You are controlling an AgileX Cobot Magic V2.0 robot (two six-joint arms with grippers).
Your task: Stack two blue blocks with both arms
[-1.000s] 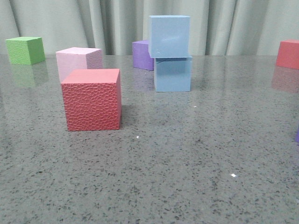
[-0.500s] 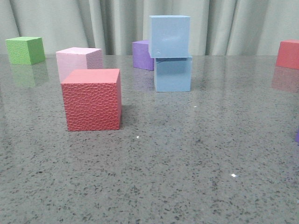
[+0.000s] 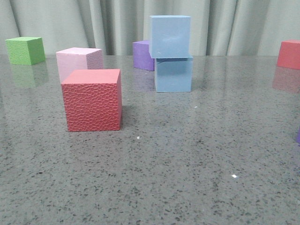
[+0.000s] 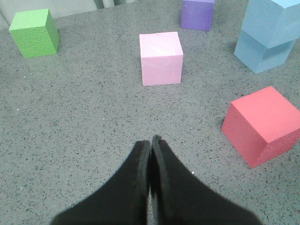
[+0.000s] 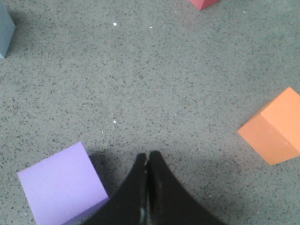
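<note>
No movement since the earlier front frames: the upper blue block (image 3: 169, 36) remains seated on the lower blue block (image 3: 173, 74), slightly offset, on the table (image 3: 187, 164), just in front of the purple cube (image 3: 142, 55). Left tool (image 4: 150, 143) clenched, grasping nothing, above bare table near the pink cube (image 4: 161, 58). Right tool (image 5: 148, 157) likewise clenched and unloaded, beside a lilac cube (image 5: 62, 183).
</note>
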